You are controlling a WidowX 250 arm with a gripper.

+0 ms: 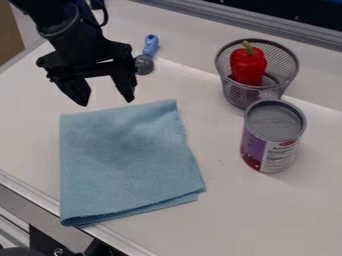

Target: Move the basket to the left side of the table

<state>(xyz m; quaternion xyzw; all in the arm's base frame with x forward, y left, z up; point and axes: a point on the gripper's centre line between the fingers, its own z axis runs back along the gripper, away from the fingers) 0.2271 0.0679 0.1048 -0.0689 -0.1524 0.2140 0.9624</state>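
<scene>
At the upper left, my black gripper [107, 101] hangs over the white table [267, 215], its two fingers spread apart with nothing between them. It is just above the far left corner of a blue cloth. The round mesh basket [288, 62] stands upright at the upper right, well away from the gripper. Inside the basket is a red pepper [248, 66] with a green stem.
A metal can [272, 136] stands directly in front of the basket. The folded blue cloth [127, 162] covers the left-centre of the table. Behind and right of the gripper lies a blue-handled utensil [150, 46]. A metal rail [234, 22] runs along the back.
</scene>
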